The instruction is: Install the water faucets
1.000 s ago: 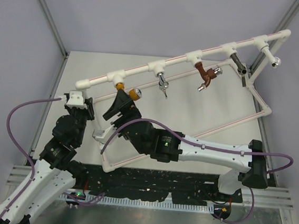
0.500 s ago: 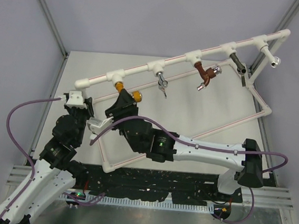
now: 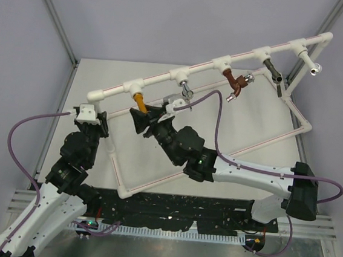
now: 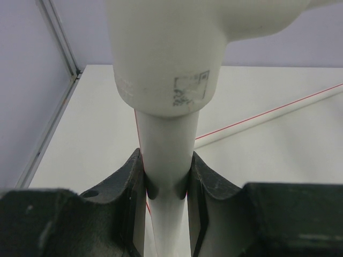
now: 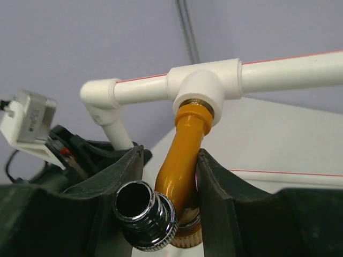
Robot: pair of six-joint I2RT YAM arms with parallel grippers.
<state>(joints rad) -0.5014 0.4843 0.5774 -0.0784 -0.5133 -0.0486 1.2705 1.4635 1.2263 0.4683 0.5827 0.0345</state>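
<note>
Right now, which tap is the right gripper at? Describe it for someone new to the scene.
On the white pipe frame, follow the upper rail to the leftmost tee. The orange-yellow tap hanging there, between the jaws of the right gripper, is the only one that colour; next along are a silver tap and then a reddish-brown tap.

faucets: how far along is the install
Done: the silver tap, reddish-brown tap, dark tap and end tap hang from the pipe rail. In hand: right gripper closed on the orange-yellow faucet, seated in its tee; left gripper clamps the upright pipe. Left: probably tightening it, then releasing.
</note>
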